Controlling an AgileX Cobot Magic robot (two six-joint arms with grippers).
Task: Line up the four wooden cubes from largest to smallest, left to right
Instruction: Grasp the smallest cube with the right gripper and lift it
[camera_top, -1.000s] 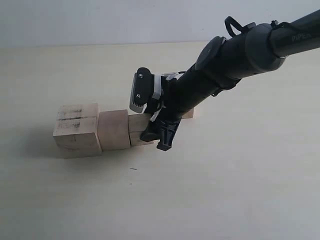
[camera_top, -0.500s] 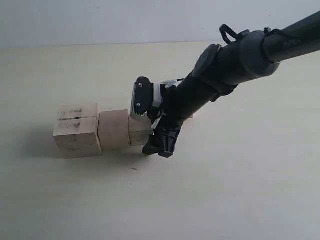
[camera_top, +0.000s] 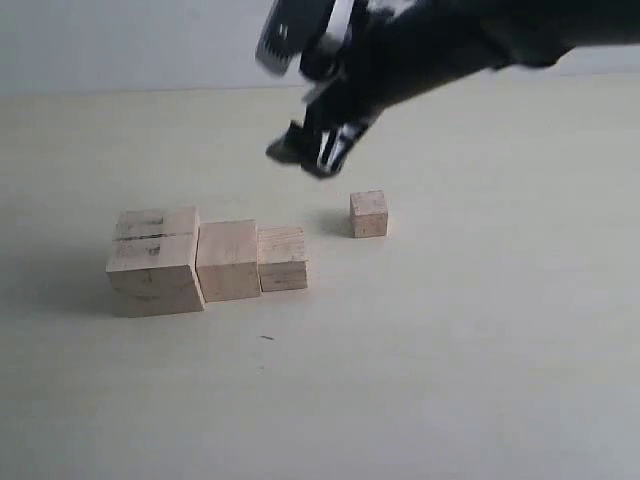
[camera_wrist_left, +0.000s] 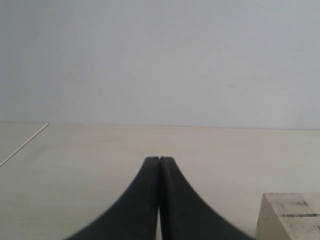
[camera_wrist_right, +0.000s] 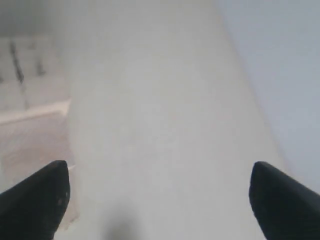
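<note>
Three pale wooden cubes stand touching in a row: the largest cube (camera_top: 154, 260) with dark streaks on top at the left, the second cube (camera_top: 228, 260), then the third cube (camera_top: 283, 259). Apart, to the right and a little farther back, sits the smallest cube (camera_top: 368, 214). My right gripper (camera_top: 310, 156) hangs blurred in the air above and behind the row, open with nothing between its fingers (camera_wrist_right: 45, 197). The left gripper (camera_wrist_left: 159, 161) is shut and empty, well above the table, with the streaked cube's corner (camera_wrist_left: 292, 217) beside it. The left arm is not seen in the exterior view.
The pale table (camera_top: 450, 350) runs back to a grey wall (camera_top: 120, 40). A tiny dark speck (camera_top: 266, 338) lies in front of the row. A thin seam (camera_wrist_left: 25, 145) crosses the table in the left wrist view.
My right gripper has let go of the third cube beside the second and risen fast, up and back. The smallest cube, hidden behind the arm before, now shows.
</note>
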